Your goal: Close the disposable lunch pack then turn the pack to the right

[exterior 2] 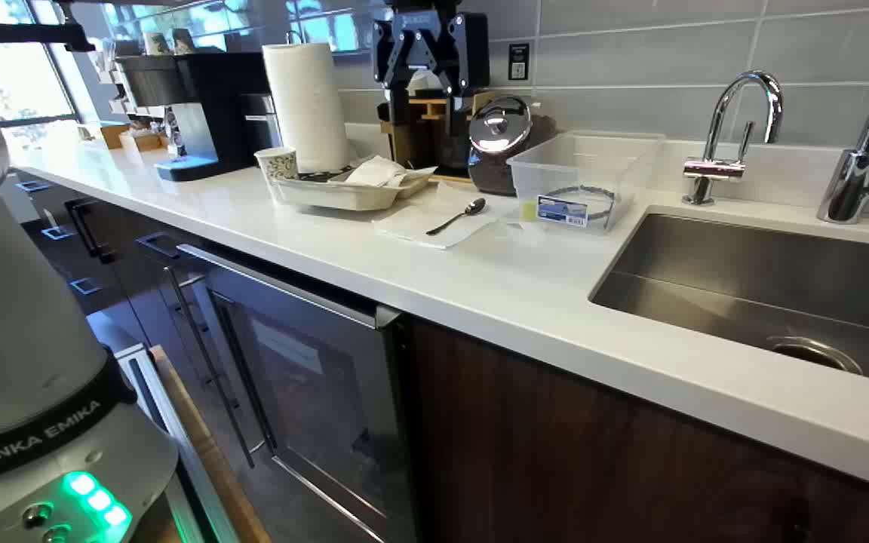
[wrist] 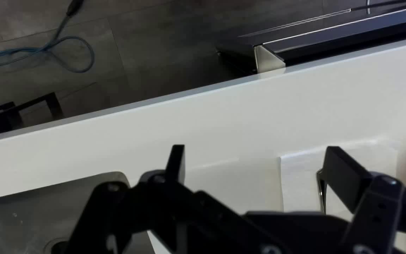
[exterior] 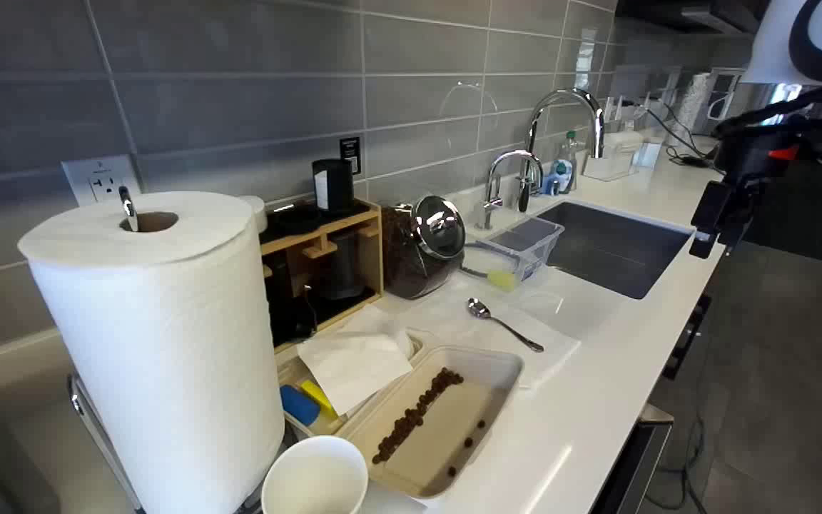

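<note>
The disposable lunch pack lies open on the counter in both exterior views [exterior: 462,432] [exterior 2: 340,196]. Its near half holds a line of small brown pieces and a few loose ones. A white napkin [exterior: 357,360] covers part of the other half, where a blue piece [exterior: 300,405] and a yellow piece [exterior: 318,397] show. My gripper [exterior: 718,243] is open and empty in the air, well apart from the pack; it also shows in an exterior view [exterior 2: 428,117] and in the wrist view [wrist: 256,147]. The pack is out of the wrist view, or at most at its right edge.
A paper-towel roll [exterior: 161,343] and a white paper cup [exterior: 316,477] stand close to the pack. A spoon [exterior: 505,325] lies on a paper sheet [exterior: 554,343]. A jar [exterior: 418,257], clear plastic tub [exterior: 536,246], wooden organizer [exterior: 375,250] and sink [exterior: 611,246] are nearby.
</note>
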Robot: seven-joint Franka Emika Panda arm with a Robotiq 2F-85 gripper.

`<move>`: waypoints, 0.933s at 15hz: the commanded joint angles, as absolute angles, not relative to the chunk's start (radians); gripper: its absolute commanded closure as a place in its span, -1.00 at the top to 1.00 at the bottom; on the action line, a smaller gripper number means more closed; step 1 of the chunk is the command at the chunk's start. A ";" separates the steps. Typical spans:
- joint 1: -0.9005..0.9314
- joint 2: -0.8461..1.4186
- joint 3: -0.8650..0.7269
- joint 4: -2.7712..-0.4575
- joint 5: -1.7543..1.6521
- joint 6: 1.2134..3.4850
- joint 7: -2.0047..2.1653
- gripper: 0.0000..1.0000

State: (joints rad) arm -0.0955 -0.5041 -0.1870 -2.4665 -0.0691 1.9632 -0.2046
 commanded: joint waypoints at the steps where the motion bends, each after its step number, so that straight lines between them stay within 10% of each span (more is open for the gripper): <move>1: -0.103 -0.503 -0.181 -2.465 -0.066 1.961 -0.208 1.00; 14: -0.048 -0.441 -0.128 -2.404 0.125 1.978 -0.048 1.00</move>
State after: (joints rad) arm -0.0853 -0.4950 -0.1658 -2.4527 0.0141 1.9637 -0.1391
